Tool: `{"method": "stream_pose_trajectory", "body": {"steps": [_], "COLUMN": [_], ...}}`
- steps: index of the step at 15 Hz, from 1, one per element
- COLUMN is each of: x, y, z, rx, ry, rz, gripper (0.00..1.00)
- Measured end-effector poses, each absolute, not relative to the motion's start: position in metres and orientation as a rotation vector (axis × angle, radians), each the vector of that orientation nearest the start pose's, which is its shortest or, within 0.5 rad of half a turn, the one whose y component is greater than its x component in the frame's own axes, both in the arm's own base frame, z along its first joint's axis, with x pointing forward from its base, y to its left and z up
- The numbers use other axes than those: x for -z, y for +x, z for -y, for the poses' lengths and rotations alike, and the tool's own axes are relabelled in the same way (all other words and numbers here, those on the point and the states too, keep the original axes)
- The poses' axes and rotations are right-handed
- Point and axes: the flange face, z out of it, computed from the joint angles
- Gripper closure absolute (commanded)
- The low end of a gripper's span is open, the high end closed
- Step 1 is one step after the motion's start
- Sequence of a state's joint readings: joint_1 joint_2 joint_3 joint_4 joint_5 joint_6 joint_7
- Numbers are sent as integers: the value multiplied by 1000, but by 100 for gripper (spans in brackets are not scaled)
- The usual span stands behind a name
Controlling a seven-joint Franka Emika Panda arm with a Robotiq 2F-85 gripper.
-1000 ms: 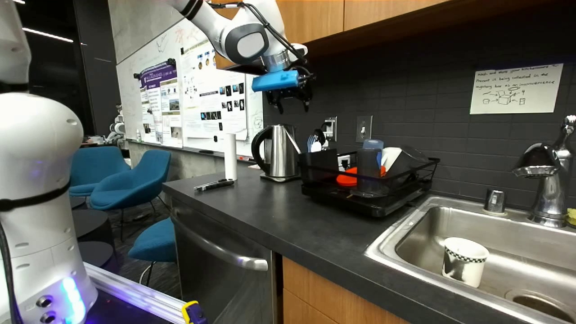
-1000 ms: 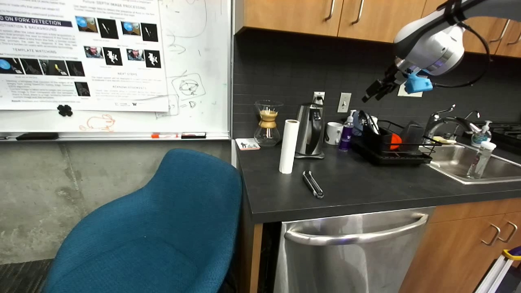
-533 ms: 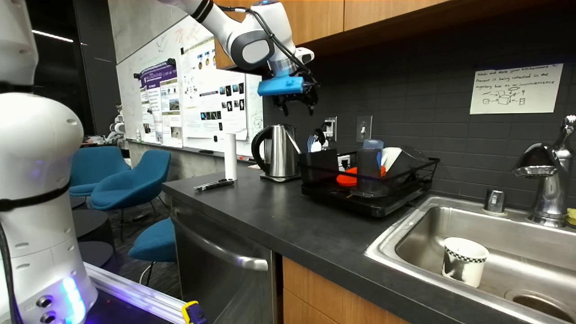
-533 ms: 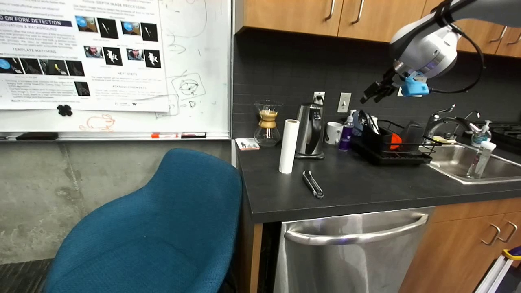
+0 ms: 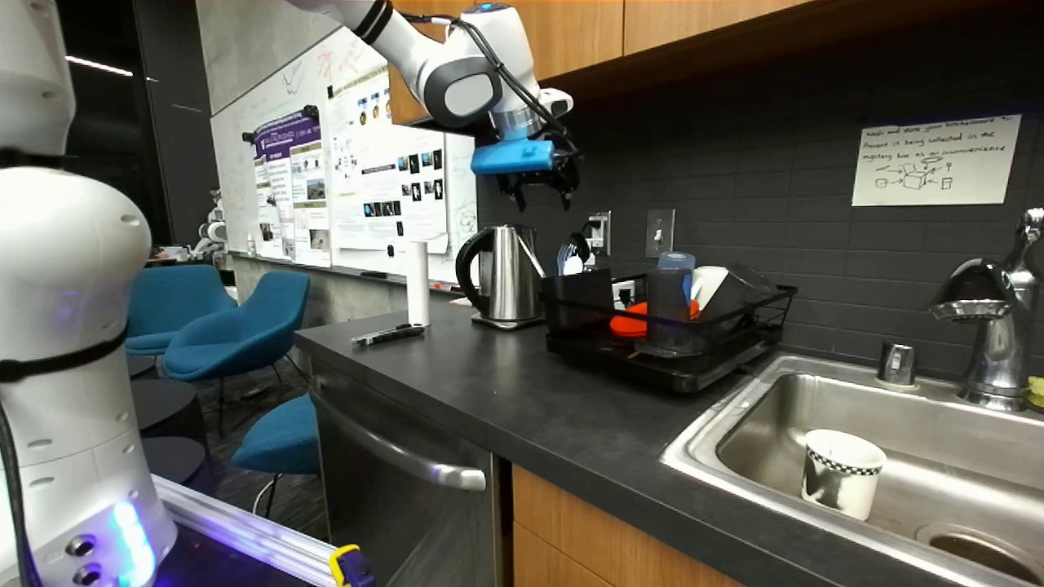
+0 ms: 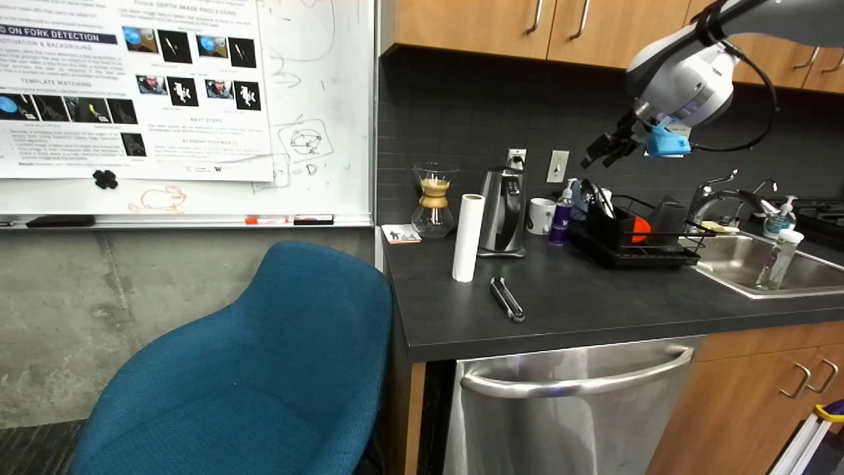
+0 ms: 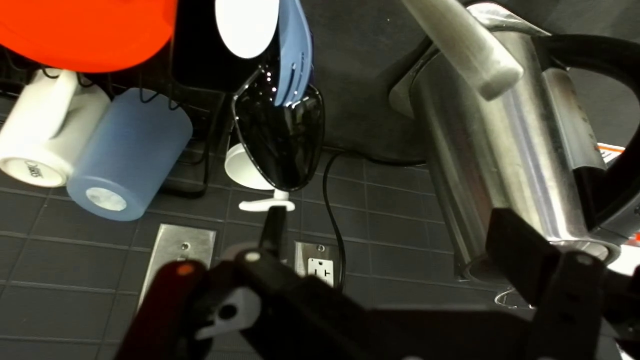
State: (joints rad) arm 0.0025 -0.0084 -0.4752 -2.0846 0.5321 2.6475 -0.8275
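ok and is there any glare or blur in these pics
Wrist view: bright streaks on the kettle, small highlights on the glossy black utensil, the end effector dark and slightly soft; in an exterior view, the robot base light glows almost white; in both exterior views, glare on the dishwasher handle.

A checker-banded white cup (image 5: pixel 836 487) sat in the steel sink (image 5: pixel 689 456), a handwritten note (image 5: pixel 936 161) hung on the dark tiled wall (image 5: pixel 758 187), and a blue chair (image 6: pixel 250 369) stood beside the worktop (image 6: pixel 593 307), before a whiteboard (image 6: pixel 323 194) bearing posters (image 6: pixel 132 125)
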Motion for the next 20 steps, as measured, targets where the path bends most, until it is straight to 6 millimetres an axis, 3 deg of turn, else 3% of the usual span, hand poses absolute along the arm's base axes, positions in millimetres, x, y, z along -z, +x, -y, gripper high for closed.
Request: {"method": "stream_pose_trajectory", "body": {"steps": [12, 20], "x": [-488, -467], "y": [517, 546], "z": [278, 245], "rx": [1039, 1044], "ry": [-2998, -3019], "rz": [-66, 6], "gripper": [0, 0]}}
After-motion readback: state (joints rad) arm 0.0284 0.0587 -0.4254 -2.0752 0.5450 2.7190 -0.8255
